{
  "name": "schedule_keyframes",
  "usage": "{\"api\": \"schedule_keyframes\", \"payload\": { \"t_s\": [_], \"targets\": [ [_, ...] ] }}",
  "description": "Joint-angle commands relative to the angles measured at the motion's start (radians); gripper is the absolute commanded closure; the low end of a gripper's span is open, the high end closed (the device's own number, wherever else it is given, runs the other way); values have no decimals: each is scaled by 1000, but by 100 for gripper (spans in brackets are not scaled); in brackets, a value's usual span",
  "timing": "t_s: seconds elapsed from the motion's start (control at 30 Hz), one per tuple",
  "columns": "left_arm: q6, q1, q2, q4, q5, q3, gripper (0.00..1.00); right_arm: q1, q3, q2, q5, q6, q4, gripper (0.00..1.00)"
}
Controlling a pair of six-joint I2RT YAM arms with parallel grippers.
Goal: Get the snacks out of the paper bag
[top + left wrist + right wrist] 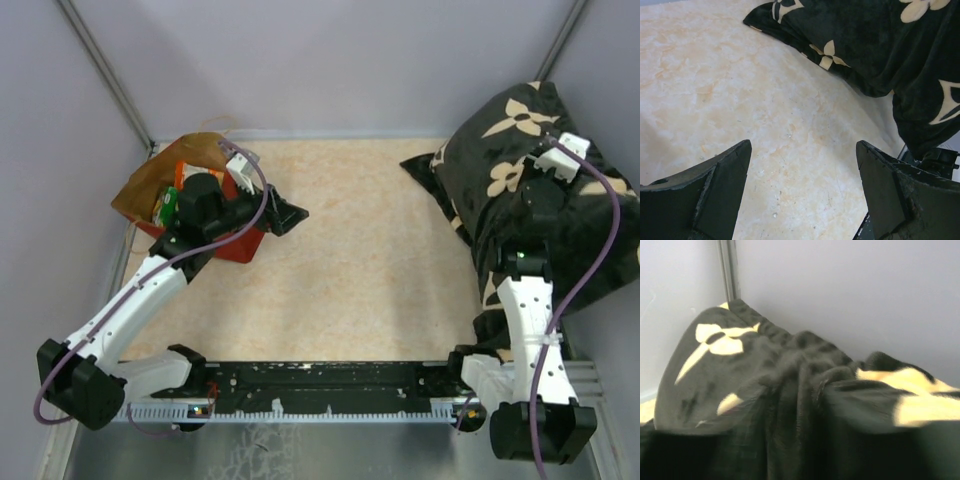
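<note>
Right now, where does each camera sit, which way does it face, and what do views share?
Top external: above and behind the bases, looking down on the table; left arm, right arm, paper bag far left, pillow right.
Left wrist: on the left arm, facing across the table toward the pillow; left gripper open at the bottom.
Right wrist: close against the pillow, facing the wall; blurred fingers show at the bottom.
Shared: the pillow, in all three.

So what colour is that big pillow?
The pillow is black with cream flower shapes. The top external view shows it best.
</note>
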Motion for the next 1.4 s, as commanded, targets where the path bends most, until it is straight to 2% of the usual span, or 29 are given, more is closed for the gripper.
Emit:
{"api": "schedule_keyframes", "payload": {
  "t_s": [0.0, 0.03, 0.07, 0.13, 0.27, 0.37, 0.47, 0.53, 0.6, 0.7, 0.77, 0.97, 1.1, 1.23, 1.37],
  "targets": [
    [26, -7, -20, -8, -23, -19, 8, 9, -6, -73, 55, 40, 238, 23],
    [29, -7, -26, -10, -33, -24, 8, 9, -18, -84, 61, 67, 235, 7],
    [30, -8, -33, -13, -40, -26, 8, 9, -30, -95, 55, 86, 234, 2],
    [35, -7, -43, -28, -50, -27, 7, 9, -29, -111, 28, 130, 208, 1],
    [46, -7, -62, -61, -62, -27, 6, 42, 64, -113, -43, 246, 46, 1],
    [44, -8, -82, -81, -82, -29, 2, 167, 112, -91, -34, 221, 8, 1],
    [37, -6, -105, -103, -103, -24, 1, 347, 167, -12, -11, 152, -51, 1],
    [35, -6, -114, -129, -116, -15, 0, 483, 203, 62, 57, 129, -117, 1],
    [35, -6, -114, -159, -130, -4, 0, 526, 209, 120, 79, 176, -184, 1],
    [34, -7, -99, -184, -118, -4, 0, 527, 167, 174, 127, 286, -249, 1],
    [36, -6, -88, -205, -101, 0, 0, 523, 158, 213, 106, 337, -312, 1],
    [40, -6, -76, -210, -85, -22, 0, 420, 118, 342, -235, 430, -453, 1],
    [33, -7, -62, -204, -64, -27, 0, 325, 101, 453, -333, 464, -518, 1],
    [35, -7, -53, -216, -58, -17, 0, 235, 80, 549, -348, 512, -541, 1],
    [41, -6, -64, -233, -57, -17, 0, 159, 38, 568, -328, 518, -511, 1]
  ]
}}
